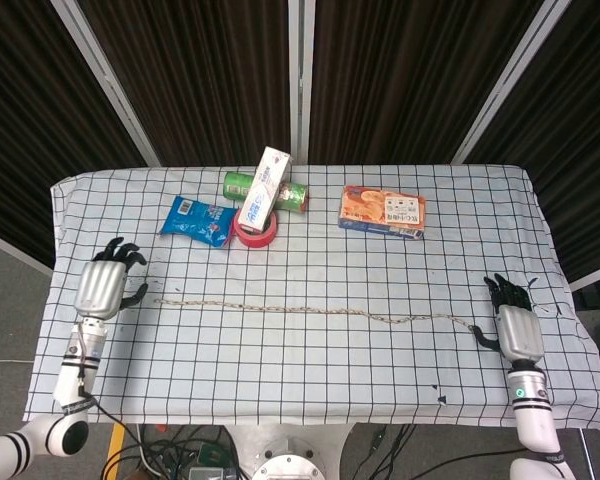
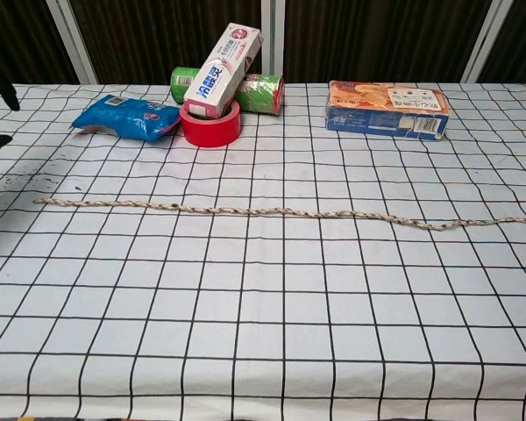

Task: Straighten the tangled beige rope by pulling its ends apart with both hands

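A: Where is the rope?

B: It lies across the middle of the counter, almost straight, from the left part of the frame to the lower right. In the chest view it runs the same way, a little wavy near its right end.

A: And the left hand?

B: It is at the left edge of the head view, apart from the rope's left end. Its fingers are spread and hold nothing.

A: The right hand?

B: It is at the lower right, just beside the rope's right end, with no clear gap between them in the frame. Its fingers are also apart and empty.

A: What else is on the counter?

B: In the upper middle a toothpaste box leans on a red tape roll, before a green can. A blue pack is left of them, a biscuit box right.
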`<act>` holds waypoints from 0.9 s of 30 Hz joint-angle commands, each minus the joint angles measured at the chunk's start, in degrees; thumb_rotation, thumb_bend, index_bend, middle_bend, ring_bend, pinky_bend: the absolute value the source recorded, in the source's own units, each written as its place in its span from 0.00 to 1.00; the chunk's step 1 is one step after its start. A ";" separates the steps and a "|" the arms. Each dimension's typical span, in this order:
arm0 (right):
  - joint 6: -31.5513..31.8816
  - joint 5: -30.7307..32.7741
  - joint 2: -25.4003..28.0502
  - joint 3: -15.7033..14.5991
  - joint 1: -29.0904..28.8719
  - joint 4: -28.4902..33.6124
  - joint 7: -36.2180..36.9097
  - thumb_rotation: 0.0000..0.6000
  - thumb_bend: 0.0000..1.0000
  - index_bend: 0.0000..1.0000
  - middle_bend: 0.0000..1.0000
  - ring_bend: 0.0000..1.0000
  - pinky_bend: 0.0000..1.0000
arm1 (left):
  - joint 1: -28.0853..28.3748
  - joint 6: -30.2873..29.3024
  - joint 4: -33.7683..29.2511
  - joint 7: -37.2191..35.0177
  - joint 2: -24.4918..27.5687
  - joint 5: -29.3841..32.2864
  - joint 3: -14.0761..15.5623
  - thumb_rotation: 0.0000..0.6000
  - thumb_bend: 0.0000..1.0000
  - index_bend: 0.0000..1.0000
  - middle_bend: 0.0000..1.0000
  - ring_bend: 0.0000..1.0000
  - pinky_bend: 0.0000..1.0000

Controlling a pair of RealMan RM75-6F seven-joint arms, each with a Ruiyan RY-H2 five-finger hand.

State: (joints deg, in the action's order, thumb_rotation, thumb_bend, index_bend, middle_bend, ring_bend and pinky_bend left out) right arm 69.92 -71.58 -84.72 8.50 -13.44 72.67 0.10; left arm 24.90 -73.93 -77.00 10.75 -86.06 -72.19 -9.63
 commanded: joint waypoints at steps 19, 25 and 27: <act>18.04 -11.11 5.43 -7.31 12.31 3.80 0.43 1.00 0.19 0.00 0.00 0.00 0.00 | -17.42 -20.45 -3.56 -2.38 4.33 -12.31 10.87 1.00 0.13 0.25 0.11 0.00 0.31; 18.00 -11.74 5.05 -7.64 12.89 3.35 0.01 1.00 0.19 0.00 0.00 0.00 0.00 | -18.17 -19.10 -3.17 -3.41 5.01 -14.15 12.12 1.00 0.12 0.25 0.10 0.00 0.31; 17.44 -11.80 5.01 -7.79 12.88 3.28 -0.46 1.00 0.19 0.00 0.00 0.00 0.00 | -18.03 -18.06 -3.79 -3.57 5.53 -14.38 12.22 1.00 0.12 0.25 0.10 0.00 0.31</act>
State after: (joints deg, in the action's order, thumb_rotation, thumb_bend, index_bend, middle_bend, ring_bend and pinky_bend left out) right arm 87.60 -83.34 -79.69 0.80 -0.56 76.00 -0.14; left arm 6.81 -92.42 -80.49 7.31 -80.82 -86.40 2.50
